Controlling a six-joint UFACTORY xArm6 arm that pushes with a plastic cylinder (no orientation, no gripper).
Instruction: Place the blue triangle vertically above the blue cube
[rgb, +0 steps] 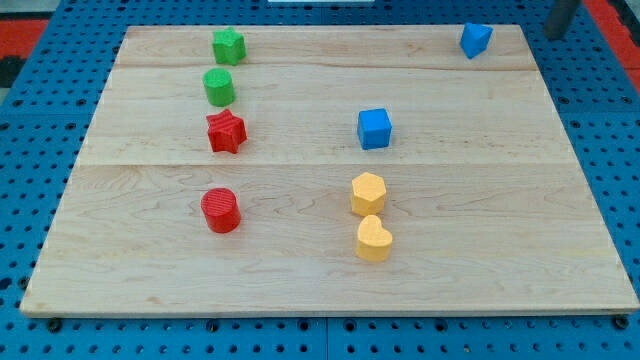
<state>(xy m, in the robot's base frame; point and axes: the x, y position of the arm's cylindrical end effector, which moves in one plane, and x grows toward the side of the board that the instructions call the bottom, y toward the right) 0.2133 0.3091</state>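
The blue triangle (476, 39) lies near the board's top right corner. The blue cube (374, 128) sits right of the board's middle, below and to the left of the triangle. My rod shows as a dark shape at the view's top right; my tip (554, 33) is just off the board's right edge, to the right of the blue triangle and apart from it.
A green star (228, 45), a green cylinder (219, 87), a red star (226, 131) and a red cylinder (220, 210) form a column on the left. A yellow hexagon (367, 193) and a yellow heart (373, 239) sit below the blue cube. The wooden board (500, 220) rests on a blue pegboard.
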